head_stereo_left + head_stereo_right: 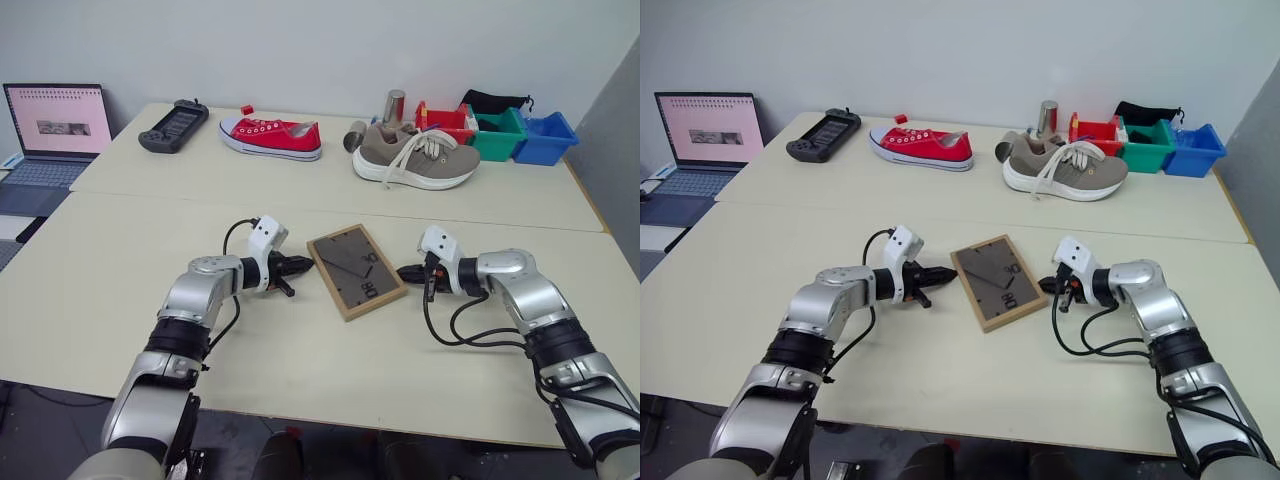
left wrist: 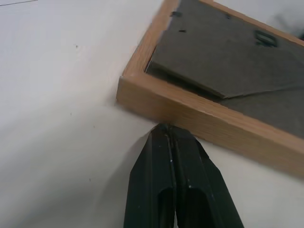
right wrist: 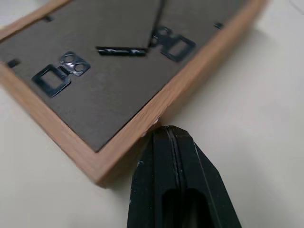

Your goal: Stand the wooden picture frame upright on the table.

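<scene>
the table is a wide pale cream top, and both grippers sit low over its near half. the picture frame lies flat between them with its dark back panel up, turned at a slant, so it is not yet standing. the left gripper has its two black fingers pressed together, holding nothing, their tip right against the frame's light-wood edge near a corner, as the left wrist view shows. the right gripper is likewise pressed shut and empty, its tip at the opposite long edge of the frame; whether it quite touches the wood cannot be told. small metal hangers sit on the back panel just ahead of the right gripper.

well beyond both grippers, along the far side, stand a laptop off to the left, a grey shoe, a red shoe, coloured bins and a black game controller.
</scene>
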`<state>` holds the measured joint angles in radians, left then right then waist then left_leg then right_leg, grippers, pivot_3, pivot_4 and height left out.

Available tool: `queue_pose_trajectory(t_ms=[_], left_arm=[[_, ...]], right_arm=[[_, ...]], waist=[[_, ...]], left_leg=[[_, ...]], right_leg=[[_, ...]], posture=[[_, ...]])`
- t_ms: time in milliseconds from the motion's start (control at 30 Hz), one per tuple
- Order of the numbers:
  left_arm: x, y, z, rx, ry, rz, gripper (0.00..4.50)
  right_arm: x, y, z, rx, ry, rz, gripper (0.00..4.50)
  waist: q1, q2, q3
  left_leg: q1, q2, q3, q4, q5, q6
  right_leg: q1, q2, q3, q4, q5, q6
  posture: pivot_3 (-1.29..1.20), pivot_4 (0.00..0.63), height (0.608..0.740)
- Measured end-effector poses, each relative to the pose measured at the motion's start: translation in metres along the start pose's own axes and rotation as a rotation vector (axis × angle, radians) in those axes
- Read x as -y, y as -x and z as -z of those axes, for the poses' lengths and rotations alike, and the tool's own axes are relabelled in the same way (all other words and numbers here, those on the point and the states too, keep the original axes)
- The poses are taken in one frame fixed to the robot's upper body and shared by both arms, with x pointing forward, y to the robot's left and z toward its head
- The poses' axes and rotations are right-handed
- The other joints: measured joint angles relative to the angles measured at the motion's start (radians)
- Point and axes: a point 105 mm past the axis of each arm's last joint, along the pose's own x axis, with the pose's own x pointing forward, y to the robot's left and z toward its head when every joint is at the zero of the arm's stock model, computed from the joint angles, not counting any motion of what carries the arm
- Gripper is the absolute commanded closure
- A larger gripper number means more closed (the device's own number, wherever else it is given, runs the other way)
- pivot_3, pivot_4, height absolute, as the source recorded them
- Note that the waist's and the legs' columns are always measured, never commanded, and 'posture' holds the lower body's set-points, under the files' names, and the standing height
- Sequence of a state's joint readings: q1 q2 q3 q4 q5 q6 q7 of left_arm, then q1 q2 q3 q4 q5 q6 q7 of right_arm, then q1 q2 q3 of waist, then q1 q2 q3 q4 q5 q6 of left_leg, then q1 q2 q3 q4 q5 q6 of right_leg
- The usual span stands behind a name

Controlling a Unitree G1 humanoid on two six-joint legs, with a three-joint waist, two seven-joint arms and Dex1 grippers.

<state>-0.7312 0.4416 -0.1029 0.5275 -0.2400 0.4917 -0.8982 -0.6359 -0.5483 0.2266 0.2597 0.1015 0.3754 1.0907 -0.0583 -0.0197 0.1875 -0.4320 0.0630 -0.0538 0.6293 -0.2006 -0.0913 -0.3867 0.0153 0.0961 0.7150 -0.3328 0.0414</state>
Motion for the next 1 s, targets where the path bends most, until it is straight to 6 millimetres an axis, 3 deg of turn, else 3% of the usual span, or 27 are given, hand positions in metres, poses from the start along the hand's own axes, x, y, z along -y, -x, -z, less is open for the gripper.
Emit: queue_pose_trajectory(t_ms=[267, 500, 733, 867, 1000], left_arm=[[-0.006, -0.009, -0.007, -0.008, -0.036, 0.006, 4.46], [-0.01, 0.001, -0.004, -0.043, -0.085, 0.025, 4.46], [-0.005, 0.024, 0.006, -0.057, 0.03, 0.106, 3.09], [-0.002, 0.036, 0.008, -0.079, 0.228, 0.186, 2.22], [-0.002, 0.048, -0.002, -0.109, 0.439, 0.245, 1.3]], right_arm=[[-0.022, -0.003, -0.017, 0.035, 0.015, -0.067, 4.5], [-0.005, -0.001, -0.011, 0.013, 0.008, 0.057, 4.5], [0.009, 0.003, -0.007, 0.016, 0.014, 0.152, 4.5], [0.018, 0.002, 0.0, -0.005, 0.064, 0.196, 4.5], [0.022, -0.002, 0.001, -0.006, 0.076, 0.215, 4.5]], waist=[[0.001, 0.0, 0.0], [0.0, 0.0, 0.0], [0.0, 0.0, 0.0], [-0.001, 0.0, 0.0], [-0.006, 0.0, 0.0]], left_leg=[[0.0, 0.0, 0.0, 0.0, 0.0, 0.0], [0.0, 0.0, 0.0, 0.0, 0.0, 0.0], [0.0, 0.0, 0.0, 0.0, 0.0, 0.0], [0.0, 0.0, 0.0, 0.0, 0.0, 0.0], [0.0, 0.0, -0.001, 0.0, 0.0, 0.0]], right_leg=[[0.0, 0.0, 0.0, 0.0, 0.0, 0.0], [0.0, 0.0, 0.0, 0.0, 0.0, 0.0], [0.0, 0.0, 0.0, 0.0, 0.0, 0.0], [0.0, 0.0, -0.001, 0.0, 0.0, 0.0], [0.0, 0.0, -0.001, 0.001, 0.0, 0.0]], posture=[[0.0, 0.15, 0.74], [0.0, 0.15, 0.74], [0.0, 0.15, 0.74], [0.0, 0.15, 0.74], [0.0, 0.15, 0.74]])
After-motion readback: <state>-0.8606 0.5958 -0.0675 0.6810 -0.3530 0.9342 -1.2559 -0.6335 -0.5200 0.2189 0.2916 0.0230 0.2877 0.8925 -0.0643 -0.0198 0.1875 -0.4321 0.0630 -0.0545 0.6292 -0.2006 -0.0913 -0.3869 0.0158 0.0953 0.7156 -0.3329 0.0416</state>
